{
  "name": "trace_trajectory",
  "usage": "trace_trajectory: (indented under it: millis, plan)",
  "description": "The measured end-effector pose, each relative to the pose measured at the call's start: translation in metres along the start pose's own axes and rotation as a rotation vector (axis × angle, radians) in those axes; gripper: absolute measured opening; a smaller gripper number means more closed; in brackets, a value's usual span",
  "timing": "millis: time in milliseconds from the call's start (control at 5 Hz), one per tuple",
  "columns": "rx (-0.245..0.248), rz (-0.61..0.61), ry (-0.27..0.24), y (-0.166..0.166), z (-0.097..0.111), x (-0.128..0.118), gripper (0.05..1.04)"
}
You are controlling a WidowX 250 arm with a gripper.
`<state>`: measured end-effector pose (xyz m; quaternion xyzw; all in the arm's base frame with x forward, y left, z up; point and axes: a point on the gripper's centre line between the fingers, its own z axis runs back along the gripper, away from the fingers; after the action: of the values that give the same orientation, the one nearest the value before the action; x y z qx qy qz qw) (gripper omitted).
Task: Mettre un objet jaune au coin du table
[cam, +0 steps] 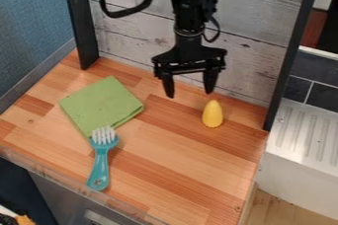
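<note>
Tool (pixel 190 93) spread and empty, the yellow piece (pixel 212 115) at two o'clock on the worktop (pixel 165 162) looks light and firm, likely slippery at its taper, so pinch its wider lower half.

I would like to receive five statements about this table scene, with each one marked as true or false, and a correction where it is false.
1. The gripper hangs over the wooden table with its jaws apart. True.
2. The yellow cone-shaped object is held between the jaws. False: the yellow cone-shaped object stands on the table, outside them.
3. The teal brush has its white bristles at the end nearer the green cloth. True.
4. The yellow cone-shaped object lies on its side. False: it is upright, narrow end up.
5. The green cloth is crumpled into a ball. False: it is spread as a flat, folded piece.
</note>
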<state>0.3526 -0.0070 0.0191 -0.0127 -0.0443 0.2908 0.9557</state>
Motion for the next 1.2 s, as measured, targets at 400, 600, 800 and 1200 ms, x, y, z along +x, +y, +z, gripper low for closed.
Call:
trace_trajectory:
  millis: [400, 600, 800, 1200]
  plan:
    - [-0.054, -0.138, 0.011, -0.026, -0.009, -0.007, 1.000]
    - [-0.051, -0.162, 0.026, -0.035, -0.015, -0.010, 1.000]
    - [-0.025, -0.173, 0.041, -0.036, -0.023, -0.012, 1.000]
    - [-0.007, -0.181, 0.058, -0.037, -0.035, -0.014, 0.667]
